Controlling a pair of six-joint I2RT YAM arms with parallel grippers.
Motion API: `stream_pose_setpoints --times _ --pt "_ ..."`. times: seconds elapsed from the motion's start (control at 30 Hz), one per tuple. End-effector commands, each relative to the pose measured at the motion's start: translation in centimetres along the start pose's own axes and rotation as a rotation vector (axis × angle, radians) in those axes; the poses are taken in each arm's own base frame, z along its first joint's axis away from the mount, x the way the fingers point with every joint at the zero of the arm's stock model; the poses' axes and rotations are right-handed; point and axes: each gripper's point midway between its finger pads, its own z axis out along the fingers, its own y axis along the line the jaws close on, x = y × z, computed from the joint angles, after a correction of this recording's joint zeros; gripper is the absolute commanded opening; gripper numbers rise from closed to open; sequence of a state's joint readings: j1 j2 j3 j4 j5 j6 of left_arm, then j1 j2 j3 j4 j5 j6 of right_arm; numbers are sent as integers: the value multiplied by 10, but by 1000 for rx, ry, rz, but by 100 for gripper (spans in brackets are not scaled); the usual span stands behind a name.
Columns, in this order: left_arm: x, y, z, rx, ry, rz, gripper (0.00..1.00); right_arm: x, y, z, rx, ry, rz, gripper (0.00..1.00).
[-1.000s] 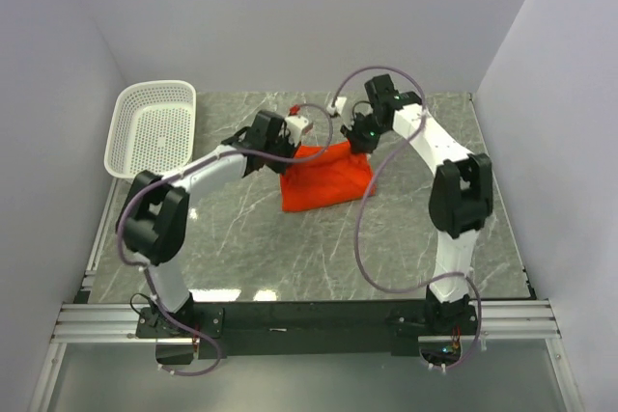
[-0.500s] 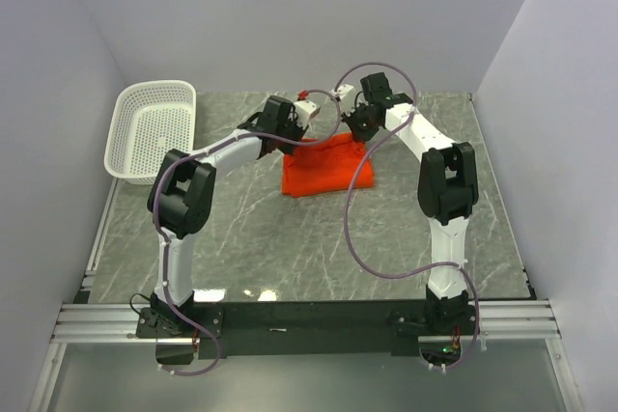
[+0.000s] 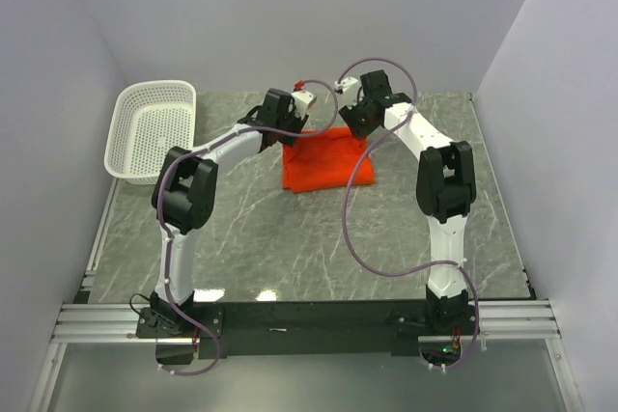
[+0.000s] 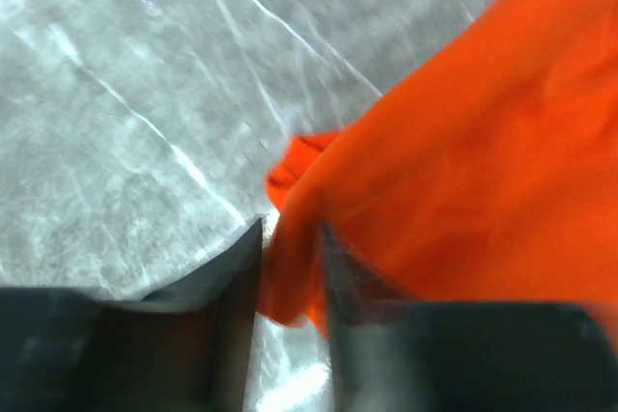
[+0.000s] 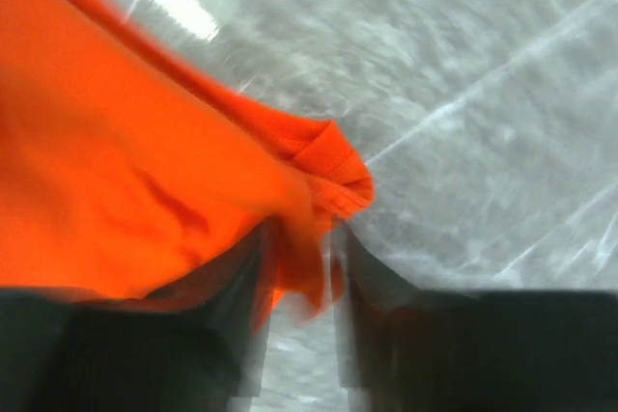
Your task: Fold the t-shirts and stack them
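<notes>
Orange-red t-shirt (image 3: 326, 163) pinched by left tool (image 4: 290, 267), right tool (image 5: 301, 267).

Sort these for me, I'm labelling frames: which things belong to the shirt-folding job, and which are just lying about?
Job: shirt, pinched at its far corners by the left gripper and right gripper.
Lying about: basket, at the far left of the table, apart from the shirt.

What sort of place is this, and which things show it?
Likely a robot lab test cell, not a home: left arm and right arm bolted to a metal frame, plain walls boxing a marble table, one orange shirt.
</notes>
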State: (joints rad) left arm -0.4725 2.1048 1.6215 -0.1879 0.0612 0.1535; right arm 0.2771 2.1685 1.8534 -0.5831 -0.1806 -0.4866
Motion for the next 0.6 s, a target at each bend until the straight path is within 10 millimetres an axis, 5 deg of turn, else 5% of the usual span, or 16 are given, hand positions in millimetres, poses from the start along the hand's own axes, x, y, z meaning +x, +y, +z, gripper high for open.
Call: stream_pose_setpoints --times 0.0,0.13,0.23,0.33,0.4,0.43,0.47,0.53,0.57 --pt "-35 29 1 -133 -79 -72 40 -23 -37 -3 201 -79 108 56" --pt "-78 82 -40 -388 -197 -184 86 -37 -76 -30 442 -161 266 75" --pt "-96 107 -86 -493 -268 -292 91 -34 -76 -43 390 -165 328 76" --pt "-75 90 -102 -361 -253 -399 89 -21 -35 -49 57 -150 344 76" --pt "-52 55 -117 -178 -244 -451 85 -1 7 -51 -195 -123 370 78" --pt "-58 46 -137 -132 -292 -465 85 7 11 -55 -220 -115 402 78" --pt "-24 30 -133 -90 -232 -490 84 17 19 -54 -241 -80 435 79" --pt "-19 4 -154 29 -253 -544 82 40 26 -45 -234 -6 494 80" --pt "7 -9 -152 61 -218 -566 80 44 26 -43 -220 3 535 80"
